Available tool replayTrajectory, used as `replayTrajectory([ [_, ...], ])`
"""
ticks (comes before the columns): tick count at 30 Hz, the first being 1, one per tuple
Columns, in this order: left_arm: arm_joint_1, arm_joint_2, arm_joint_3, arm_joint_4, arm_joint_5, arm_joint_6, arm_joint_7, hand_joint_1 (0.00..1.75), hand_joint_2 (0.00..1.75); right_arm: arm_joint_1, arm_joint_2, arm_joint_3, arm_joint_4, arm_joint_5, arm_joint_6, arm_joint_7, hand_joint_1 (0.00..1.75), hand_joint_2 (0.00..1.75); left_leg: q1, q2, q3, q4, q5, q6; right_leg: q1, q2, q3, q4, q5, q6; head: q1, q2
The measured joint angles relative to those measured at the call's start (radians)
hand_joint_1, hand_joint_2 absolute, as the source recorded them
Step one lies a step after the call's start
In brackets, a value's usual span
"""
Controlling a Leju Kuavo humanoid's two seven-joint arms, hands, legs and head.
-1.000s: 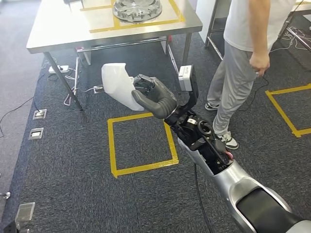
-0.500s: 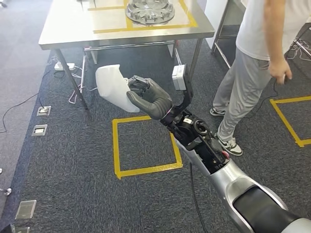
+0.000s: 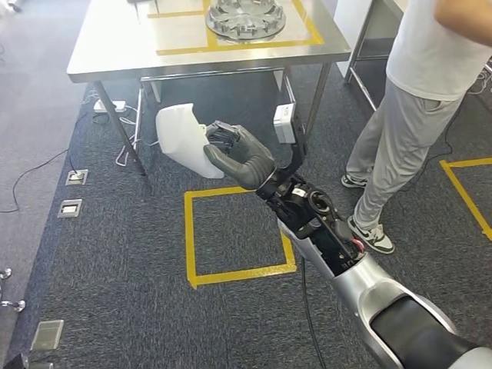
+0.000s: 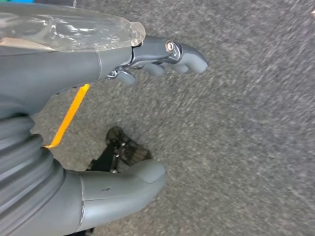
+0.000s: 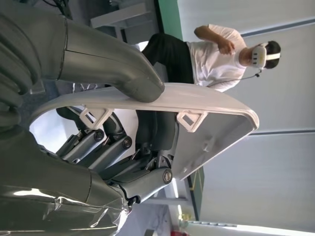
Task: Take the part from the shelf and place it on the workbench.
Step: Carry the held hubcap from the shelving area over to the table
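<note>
The right robot hand grips a white moulded part, thumb pressed on its outer face and fingers curled inside the hollow shell, holding it above the dark carpet. The part is held short of the near edge of the steel counter, just below its level, its long axis running left and far from the hand, its broad end leading. On the counter a grey round metal disc rests within a yellow taped outline. A person in a white shirt stands to the right. The left robot hand hangs over the carpet, fingers apart, holding nothing.
</note>
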Motion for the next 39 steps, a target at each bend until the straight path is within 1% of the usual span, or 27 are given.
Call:
replayTrajectory([
  [1,0.0,-0.001,0.0,0.0,0.0,0.0,0.0,0.0,1.75,0.0,0.0,0.0,0.0,0.0,0.0,0.0,1.75,1.75,-0.001,0.0,0.002,0.002,0.0,-0.001,0.0,0.0,-0.002,-0.002,-0.002,-0.001,0.0,0.0],
  [2,-0.001,0.0,0.0,0.0,0.0,0.0,0.0,0.0,1.75,-0.001,0.001,0.0,0.0,0.0,-0.001,-0.001,1.75,1.75,0.001,0.002,-0.017,0.045,-0.01,-0.007,-0.004,-0.001,0.012,-0.009,-0.006,-0.005,-0.001,0.0],
  [3,-0.001,0.001,0.0,0.0,0.0,0.0,0.0,0.0,1.75,-0.002,0.002,0.0,0.0,0.0,-0.002,-0.001,1.75,1.75,0.003,0.005,-0.058,0.118,-0.032,-0.015,-0.007,-0.001,0.028,-0.015,-0.014,-0.009,-0.003,0.0],
  [5,0.0,0.004,0.0,0.0,-0.001,-0.001,0.0,0.0,1.75,-0.002,0.003,0.0,0.001,0.0,-0.003,-0.002,1.75,1.75,0.011,0.011,-0.168,0.276,-0.082,-0.031,-0.015,0.0,0.071,-0.024,-0.031,-0.014,-0.005,0.0],
  [6,0.003,0.004,0.0,0.0,-0.001,-0.001,0.0,0.0,1.75,0.0,0.003,0.0,0.002,0.001,-0.003,-0.002,1.75,1.75,0.015,0.012,-0.203,0.301,-0.087,-0.034,-0.016,0.0,0.082,-0.024,-0.041,-0.012,-0.005,0.0],
  [7,0.005,0.004,0.0,0.0,-0.001,-0.002,0.0,0.0,1.75,0.001,0.003,0.0,0.003,0.001,-0.004,-0.003,1.75,1.75,0.018,0.013,-0.208,0.272,-0.066,-0.036,-0.018,0.0,0.094,-0.024,-0.052,-0.009,-0.005,0.0],
  [10,0.006,0.005,0.0,0.0,-0.002,-0.002,0.0,0.0,1.75,0.001,0.003,0.001,0.007,0.001,-0.004,-0.008,1.75,1.75,0.022,0.023,-0.158,0.068,0.079,-0.038,-0.02,0.0,0.129,-0.021,-0.088,0.006,-0.011,0.0],
  [11,0.006,0.005,0.0,0.0,-0.003,-0.002,0.0,0.0,1.75,0.0,0.003,0.001,0.008,0.001,-0.004,-0.011,1.75,1.75,0.02,0.027,-0.146,0.026,0.109,-0.035,-0.019,0.0,0.134,-0.022,-0.098,0.013,-0.015,0.0],
  [12,0.007,0.005,0.0,0.0,-0.003,-0.002,0.0,0.0,1.75,0.0,0.004,0.001,0.008,0.003,-0.004,-0.014,1.75,1.75,0.019,0.029,-0.143,0.007,0.12,-0.028,-0.017,0.0,0.138,-0.021,-0.105,0.019,-0.018,0.0],
  [14,0.008,0.005,0.0,0.0,-0.004,-0.002,0.0,0.0,1.75,-0.001,0.004,0.001,0.008,0.007,-0.004,-0.019,1.75,1.75,0.016,0.026,-0.135,0.009,0.107,-0.011,-0.017,0.001,0.145,-0.017,-0.111,0.031,-0.018,0.0],
  [16,0.006,0.004,0.0,0.0,-0.005,-0.002,0.0,0.0,1.75,-0.002,0.004,0.001,0.007,0.009,-0.003,-0.021,1.75,1.75,0.016,0.023,-0.116,0.007,0.093,0.003,-0.02,0.001,0.123,0.039,-0.114,0.038,-0.012,0.0],
  [18,0.005,0.005,0.0,0.0,-0.006,-0.002,0.0,0.0,1.75,-0.001,0.004,0.001,0.006,0.01,-0.003,-0.022,1.75,1.75,0.014,0.019,-0.093,0.006,0.076,0.013,-0.021,0.001,0.05,0.169,-0.14,0.043,-0.005,0.0],
  [20,0.006,0.004,0.0,0.0,-0.006,-0.001,0.0,0.0,1.75,0.003,0.004,0.001,0.007,0.01,-0.004,-0.021,1.75,1.75,0.01,0.015,-0.067,0.006,0.055,0.018,-0.02,0.001,-0.036,0.287,-0.199,0.043,-0.001,0.0],
  [21,0.007,0.004,0.0,0.0,-0.006,-0.001,0.0,0.0,1.75,0.006,0.004,0.001,0.007,0.01,-0.004,-0.02,1.75,1.75,0.007,0.013,-0.052,0.006,0.043,0.019,-0.019,0.001,-0.062,0.304,-0.22,0.041,0.002,0.0],
  [22,0.008,0.003,0.0,0.0,-0.006,-0.001,0.0,0.0,1.75,0.007,0.004,0.001,0.007,0.01,-0.004,-0.019,1.75,1.75,0.003,0.011,-0.035,0.006,0.031,0.021,-0.017,0.001,-0.075,0.289,-0.222,0.037,0.004,0.0],
  [23,0.009,0.003,0.0,0.0,-0.006,-0.001,0.0,0.0,1.75,0.008,0.004,0.001,0.007,0.01,-0.005,-0.019,1.75,1.75,-0.001,0.009,-0.016,0.005,0.018,0.022,-0.014,0.001,-0.073,0.241,-0.192,0.028,0.007,0.0],
  [25,0.009,0.001,0.0,0.001,-0.006,-0.002,0.0,0.0,1.75,0.008,0.004,0.001,0.006,0.01,-0.005,-0.018,1.75,1.75,-0.007,0.007,0.016,0.005,-0.007,0.021,0.0,0.004,-0.055,0.103,-0.06,0.004,0.007,0.0],
  [26,0.009,-0.001,0.0,0.001,-0.006,-0.002,0.0,0.0,1.75,0.008,0.004,0.001,0.006,0.01,-0.005,-0.017,1.75,1.75,-0.009,0.006,0.026,0.004,-0.018,0.019,0.006,0.006,-0.046,0.05,-0.007,-0.006,0.005,0.0],
  [27,0.008,-0.003,0.0,0.001,-0.005,-0.002,0.0,0.0,1.75,0.008,0.004,0.001,0.006,0.01,-0.005,-0.017,1.75,1.75,-0.008,0.004,0.031,0.004,-0.026,0.015,0.011,0.007,-0.039,0.018,0.027,-0.01,0.002,0.0],
  [29,0.007,-0.002,0.0,0.001,-0.004,-0.002,0.0,0.0,1.75,0.007,0.004,0.0,0.003,0.01,-0.005,-0.016,1.75,1.75,-0.009,0.003,0.039,0.009,-0.032,0.005,0.013,0.007,-0.022,0.001,0.029,-0.011,0.0,0.0],
  [31,0.006,-0.001,0.0,0.001,-0.004,-0.002,0.0,0.0,1.75,0.005,0.005,0.0,0.0,0.009,-0.005,-0.017,1.75,1.75,-0.008,0.006,0.026,0.052,-0.03,-0.003,0.008,0.006,0.004,-0.015,0.028,-0.015,0.002,0.0],
  [33,0.004,0.0,0.0,0.001,-0.004,-0.002,0.0,0.0,1.75,0.002,0.007,0.0,-0.002,0.009,-0.004,-0.017,1.75,1.75,-0.004,0.009,-0.041,0.161,-0.05,-0.016,0.002,0.007,0.027,-0.024,0.018,-0.019,0.0,0.0],
  [35,0.005,0.002,0.0,0.001,-0.004,-0.002,0.0,0.0,1.75,0.004,0.008,0.001,-0.002,0.009,-0.004,-0.016,1.75,1.75,0.004,0.01,-0.132,0.274,-0.099,-0.03,-0.001,0.008,0.041,-0.025,0.002,-0.019,-0.003,0.0],
  [36,0.007,0.003,0.0,0.001,-0.004,-0.002,0.0,0.0,1.75,0.006,0.008,0.001,-0.002,0.009,-0.005,-0.016,1.75,1.75,0.008,0.011,-0.163,0.294,-0.115,-0.035,-0.002,0.009,0.05,-0.024,-0.007,-0.017,-0.004,0.0],
  [37,0.008,0.003,0.0,0.001,-0.004,-0.002,0.0,0.0,1.75,0.008,0.008,0.001,-0.002,0.009,-0.005,-0.016,1.75,1.75,0.012,0.012,-0.178,0.283,-0.112,-0.038,-0.004,0.01,0.061,-0.023,-0.018,-0.014,-0.004,0.0],
  [38,0.009,0.004,0.0,0.001,-0.004,-0.002,0.0,0.0,1.75,0.008,0.009,0.001,-0.002,0.009,-0.005,-0.016,1.75,1.75,0.015,0.013,-0.174,0.236,-0.082,-0.041,-0.006,0.011,0.074,-0.021,-0.03,-0.011,-0.004,0.0],
  [39,0.009,0.004,0.0,0.001,-0.004,-0.002,0.0,0.0,1.75,0.008,0.009,0.001,-0.002,0.009,-0.005,-0.016,1.75,1.75,0.018,0.015,-0.157,0.163,-0.028,-0.043,-0.007,0.01,0.086,-0.019,-0.043,-0.007,-0.004,0.0],
])
